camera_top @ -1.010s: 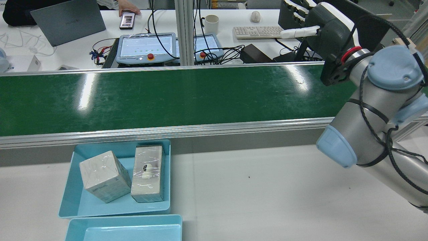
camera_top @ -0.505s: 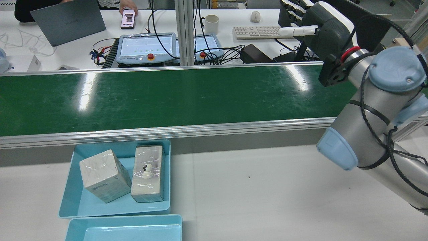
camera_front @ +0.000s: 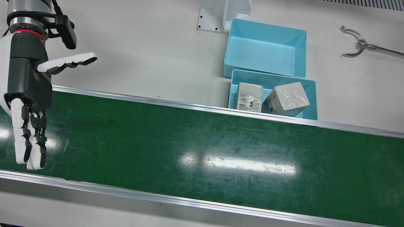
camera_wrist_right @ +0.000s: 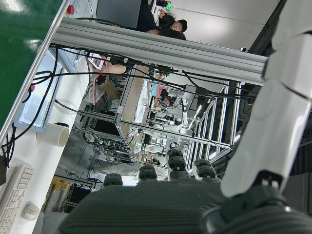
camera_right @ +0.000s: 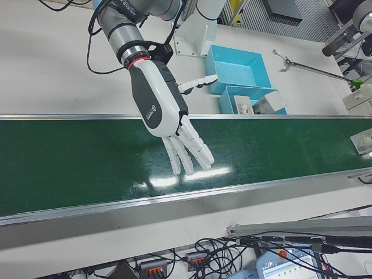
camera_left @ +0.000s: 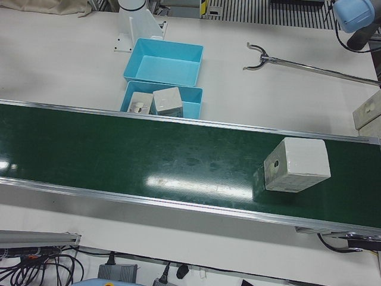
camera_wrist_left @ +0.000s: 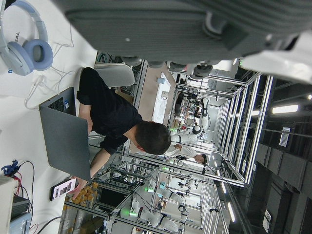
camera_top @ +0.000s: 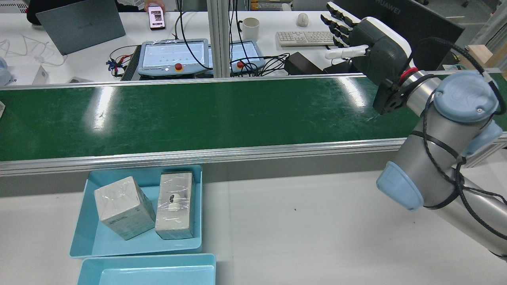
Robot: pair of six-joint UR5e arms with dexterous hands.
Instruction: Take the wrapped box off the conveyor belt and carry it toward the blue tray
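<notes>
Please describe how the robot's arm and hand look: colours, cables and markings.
The right arm is a silver tube with pale blue joint caps and black cables wound around it. A red ring sits at the wrist. The right hand has a white back with a small round logo, a dark ribbed palm, and white fingers with black joints.

The wrapped box (camera_left: 296, 164) on the conveyor belt (camera_left: 149, 161) shows whole only in the left-front view; the front view cuts the belt off short of it, and the right-front and rear views show just a part of it. The left hand (camera_wrist_left: 195, 29) appears only as a blurred dark mass along the top edge of its own view, with just the tips of the fingers showing below it, so whether they are spread or closed cannot be told, and only a blue joint of the left arm (camera_left: 356, 15) pokes in at the left-front view's corner. In the rear view the nearer blue tray (camera_top: 146, 269) is cut by the bottom edge, and the label on the wrapped box in the blue tray (camera_top: 174, 206) is too small to read.
</notes>
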